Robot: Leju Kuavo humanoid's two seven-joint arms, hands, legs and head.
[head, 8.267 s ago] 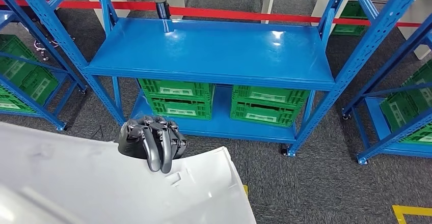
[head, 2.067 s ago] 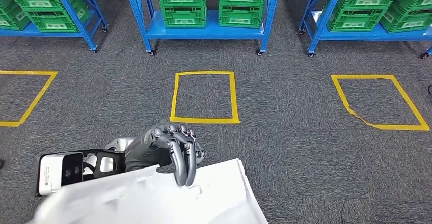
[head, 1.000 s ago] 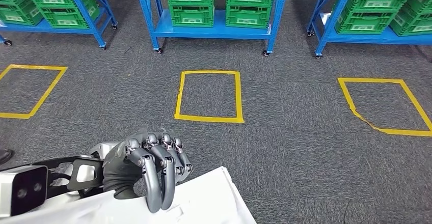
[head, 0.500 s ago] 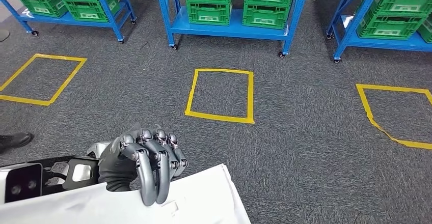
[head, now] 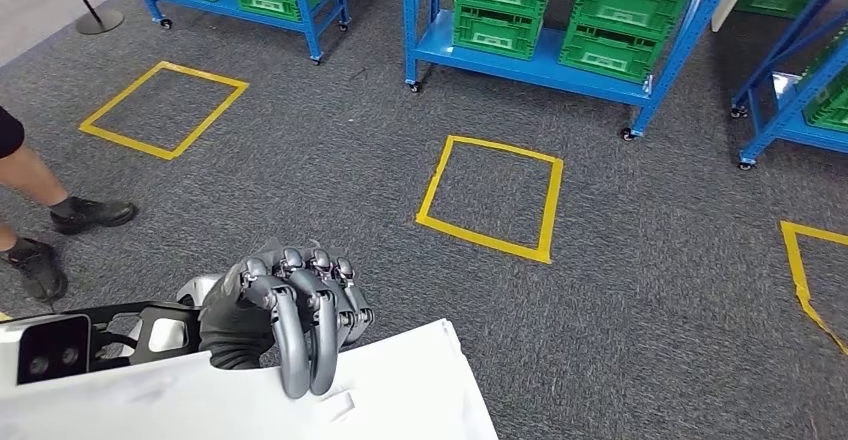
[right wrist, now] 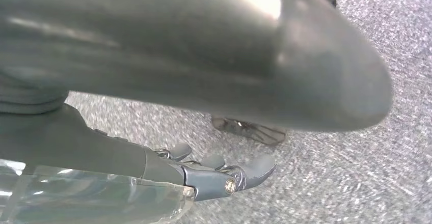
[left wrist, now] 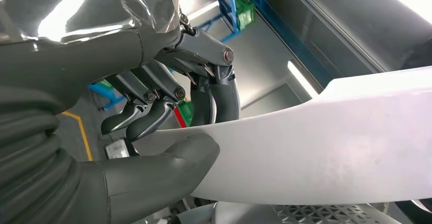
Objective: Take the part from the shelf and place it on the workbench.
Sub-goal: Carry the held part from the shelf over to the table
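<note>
The part is a large white panel [head: 380, 400] across the bottom of the head view. My left hand [head: 285, 320] grips its upper edge, dark fingers hooked over the rim. In the left wrist view the thumb [left wrist: 173, 158] presses one face of the white panel [left wrist: 331, 147] and the fingers [left wrist: 214, 89] curl over the other. My right hand [right wrist: 214, 175] hangs above grey carpet with its fingers stretched out and nothing in them.
Blue shelves [head: 560, 70] with green crates [head: 500, 5] stand ahead, another blue shelf [head: 790, 110] to the right. Yellow tape squares [head: 490, 195] mark the grey carpet. A person's legs and dark shoes [head: 90, 215] are at the left. A stanchion base [head: 98, 22] stands at the far left.
The whole picture has shifted: the camera has turned, the shelves slid right, and a person's legs came into view at the left. My left hand keeps the same hold on the panel.
</note>
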